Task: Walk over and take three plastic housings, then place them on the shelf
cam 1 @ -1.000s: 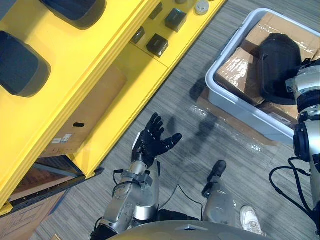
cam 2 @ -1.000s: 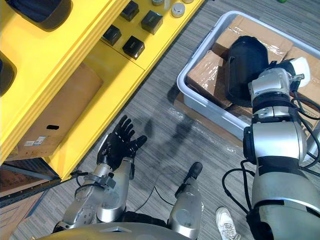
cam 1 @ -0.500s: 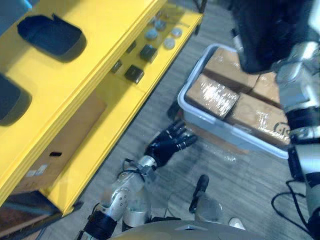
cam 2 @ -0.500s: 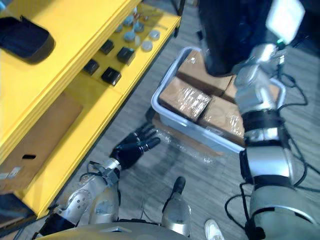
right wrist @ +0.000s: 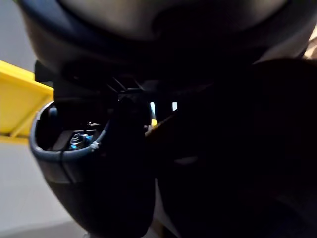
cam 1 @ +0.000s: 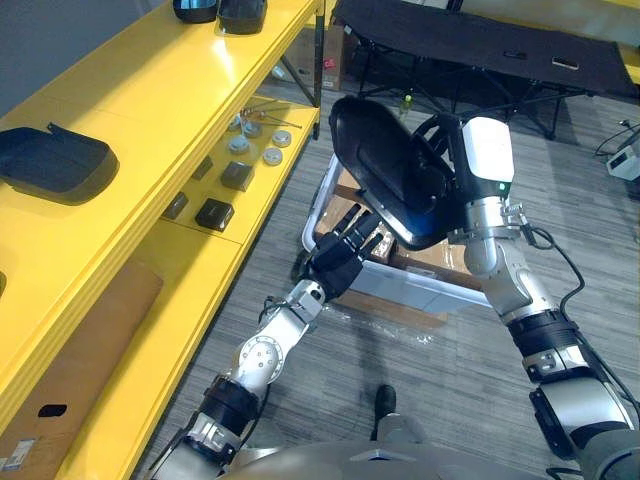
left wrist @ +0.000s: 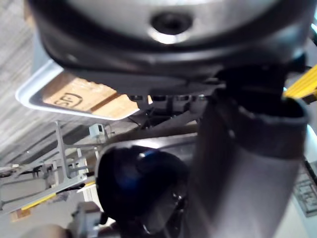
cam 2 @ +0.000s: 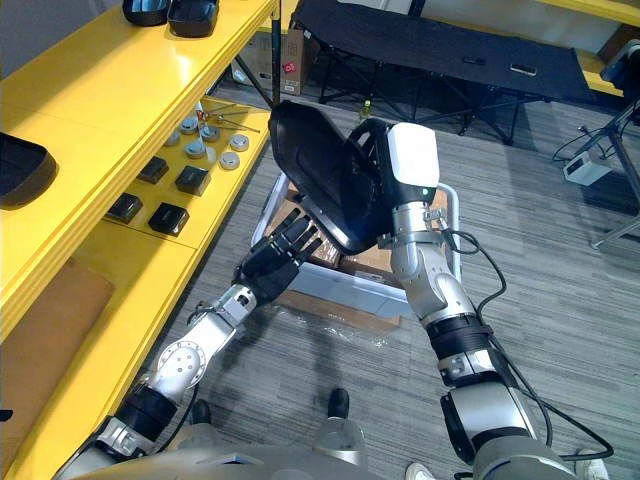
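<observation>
Black glossy plastic housing [cam 1: 385, 185], a rounded, smooth shell, hangs tilted in the air above the bin, just off the shelf's lower tier. At far left we see the yellow metal shelf [cam 1: 150, 90], its top smooth and shiny, carrying a matte black housing [cam 1: 50, 162] with a raised rim, and a pair of dark housings [cam 1: 240, 14] at its far end. On the lower tier lie small black square blocks [cam 1: 214, 213] and round silver discs [cam 1: 272, 157]. Our left hand [cam 1: 338, 262] reaches up under the held shell, fingers straight and spread; we cannot tell whether they touch it. Below sits the grey plastic bin [cam 1: 420, 290] with brown cardboard boxes [cam 1: 430, 262] inside. Our right hand [cam 1: 437, 168] is curled around the shell's edge, clamped on it. A black folding cot [cam 1: 480, 40] stands behind.
</observation>
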Robot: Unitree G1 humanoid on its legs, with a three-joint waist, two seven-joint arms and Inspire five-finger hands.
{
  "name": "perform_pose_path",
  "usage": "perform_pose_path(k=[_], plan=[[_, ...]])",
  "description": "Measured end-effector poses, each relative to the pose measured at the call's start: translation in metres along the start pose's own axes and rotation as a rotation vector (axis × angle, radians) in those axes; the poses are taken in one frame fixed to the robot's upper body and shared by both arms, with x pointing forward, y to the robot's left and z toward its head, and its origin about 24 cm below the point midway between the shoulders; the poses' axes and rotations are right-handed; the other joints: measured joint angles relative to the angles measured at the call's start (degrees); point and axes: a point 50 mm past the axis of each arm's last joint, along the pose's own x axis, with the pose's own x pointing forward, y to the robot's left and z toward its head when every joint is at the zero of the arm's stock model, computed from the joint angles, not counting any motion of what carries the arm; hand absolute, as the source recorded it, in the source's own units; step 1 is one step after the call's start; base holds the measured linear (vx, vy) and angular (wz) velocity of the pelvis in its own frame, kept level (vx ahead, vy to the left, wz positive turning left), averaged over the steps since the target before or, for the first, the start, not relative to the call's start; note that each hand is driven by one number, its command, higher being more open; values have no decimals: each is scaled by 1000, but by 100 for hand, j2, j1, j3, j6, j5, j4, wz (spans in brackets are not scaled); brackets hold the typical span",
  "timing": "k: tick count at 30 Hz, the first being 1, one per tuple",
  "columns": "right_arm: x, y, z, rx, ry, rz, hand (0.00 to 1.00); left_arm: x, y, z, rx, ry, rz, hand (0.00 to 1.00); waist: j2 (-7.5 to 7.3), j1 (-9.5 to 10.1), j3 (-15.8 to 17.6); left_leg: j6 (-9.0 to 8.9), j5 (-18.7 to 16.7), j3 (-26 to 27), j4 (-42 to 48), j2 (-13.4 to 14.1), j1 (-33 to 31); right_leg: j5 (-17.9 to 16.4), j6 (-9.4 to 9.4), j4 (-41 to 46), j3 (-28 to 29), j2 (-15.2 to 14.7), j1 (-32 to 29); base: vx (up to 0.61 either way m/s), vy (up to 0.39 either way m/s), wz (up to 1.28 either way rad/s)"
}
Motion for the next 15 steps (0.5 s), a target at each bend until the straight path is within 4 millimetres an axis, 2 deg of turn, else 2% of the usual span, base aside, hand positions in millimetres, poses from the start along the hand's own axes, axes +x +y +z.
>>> perform_pose_path(k=[8, 15], plan=[[-2, 14, 25, 77, -93, 77, 0, 4, 5, 2, 33, -28, 79, 100, -35, 16, -178, -3, -3, -8, -2, -7, 4, 19, 15, -13, 13, 0, 16, -2, 1, 1], [-6, 27, 41, 123, -134, 131, 0, 4, 12, -8, 117, 36, 154, 100, -84, 30, -306, -1, -4, -42, 6, -7, 4, 20, 16, -19, -26, 0, 59, -7, 4, 3]])
